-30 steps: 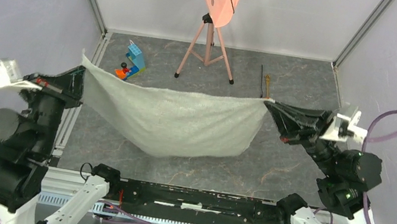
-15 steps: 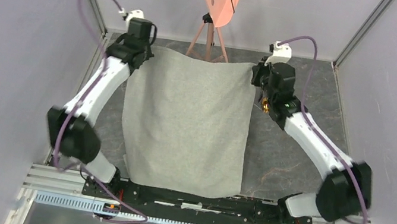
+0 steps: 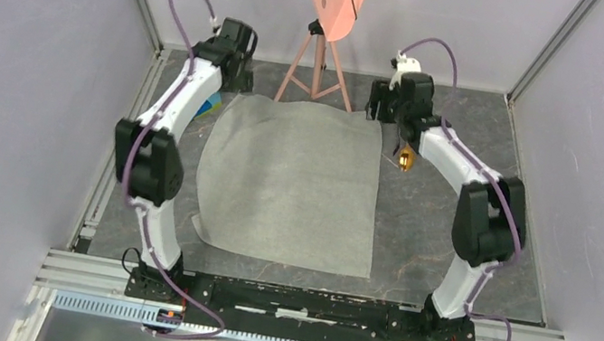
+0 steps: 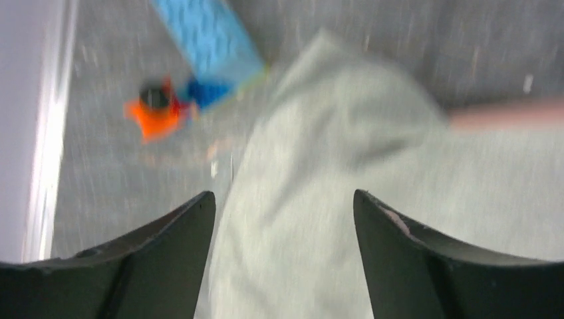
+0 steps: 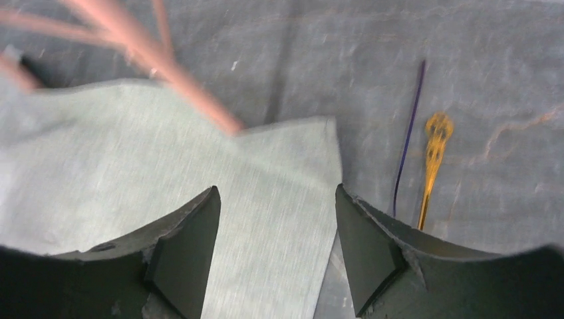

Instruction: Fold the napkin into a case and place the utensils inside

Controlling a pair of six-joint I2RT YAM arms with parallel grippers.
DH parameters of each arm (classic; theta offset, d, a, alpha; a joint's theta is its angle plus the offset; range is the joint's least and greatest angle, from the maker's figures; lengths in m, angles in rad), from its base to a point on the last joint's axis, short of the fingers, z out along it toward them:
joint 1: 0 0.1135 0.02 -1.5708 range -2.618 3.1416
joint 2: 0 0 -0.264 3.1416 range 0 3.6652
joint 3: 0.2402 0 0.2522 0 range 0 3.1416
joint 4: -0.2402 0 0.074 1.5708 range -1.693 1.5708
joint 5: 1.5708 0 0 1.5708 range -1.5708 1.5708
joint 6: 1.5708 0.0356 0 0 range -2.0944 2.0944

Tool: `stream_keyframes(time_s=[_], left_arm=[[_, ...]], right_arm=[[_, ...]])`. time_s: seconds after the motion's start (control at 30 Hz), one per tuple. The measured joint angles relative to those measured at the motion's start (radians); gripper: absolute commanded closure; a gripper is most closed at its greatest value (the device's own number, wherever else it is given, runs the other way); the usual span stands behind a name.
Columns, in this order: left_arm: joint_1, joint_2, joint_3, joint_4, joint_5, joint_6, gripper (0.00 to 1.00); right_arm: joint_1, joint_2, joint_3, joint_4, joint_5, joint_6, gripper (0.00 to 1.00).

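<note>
The light-grey napkin (image 3: 292, 183) lies spread flat on the table as one sheet; no case is in view. My left gripper (image 3: 235, 79) hovers open over its far left corner (image 4: 319, 153), with nothing between the fingers. Above the far right corner (image 5: 279, 166), my right gripper (image 3: 380, 108) is open too and holds nothing. The utensils lie on the table just right of that corner. They are a gold spoon (image 5: 432, 159) (image 3: 406, 160) and a thin black utensil (image 5: 407, 133), side by side and apart from the cloth.
A pink perforated board on a tripod (image 3: 323, 46) stands at the back, one leg (image 5: 193, 93) reaching the napkin's far edge. Blue and orange toy blocks (image 4: 199, 60) lie left of the far left corner. Grey walls enclose the table.
The napkin hung stretched between both shut grippers, then was laid out toward the back. Both grippers have now opened and let go of the far corners, and the cloth rests flat.
</note>
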Motion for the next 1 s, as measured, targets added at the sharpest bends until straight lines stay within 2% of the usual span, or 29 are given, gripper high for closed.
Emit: stream_keyframes(time_s=[0.2,0.3,0.43,0.6,0.7,0.8,0.83,0.9,1.0], left_arm=[[0.002,-0.465,-0.576,0.054,0.180,-0.109,0.05],[0.005,-0.634,-0.816,0.088,0.260,-0.189,0.04],[0.005,-0.690,-1.001,0.117,0.305,-0.262,0.03],[0.005,-0.725,-1.139,0.126,0.309,-0.351,0.00],[0.003,-0.838,-1.198,0.101,0.249,-0.429,0.11],[0.003,-0.974,-1.220,0.054,0.164,-0.525,0.33],[0.003,-0.998,-1.222,0.038,0.142,-0.555,0.34],[0.003,-1.022,-1.225,-0.010,0.086,-0.621,0.38],[0.004,-0.999,-1.249,-0.072,0.040,-0.705,0.53]], right_arm=[[0.032,-0.301,-0.433,0.127,-0.127,0.086,0.29],[0.135,-0.335,-0.579,0.169,-0.175,0.120,0.29],[0.260,-0.341,-0.739,0.197,-0.239,0.139,0.30],[0.269,-0.441,-0.881,0.208,-0.252,0.134,0.30],[0.266,-0.522,-0.934,0.215,-0.252,0.132,0.30],[0.266,-0.579,-0.976,0.216,-0.251,0.126,0.32],[0.266,-0.588,-0.986,0.218,-0.251,0.126,0.33],[0.266,-0.597,-1.004,0.218,-0.251,0.126,0.34],[0.266,-0.597,-1.015,0.217,-0.252,0.126,0.35]])
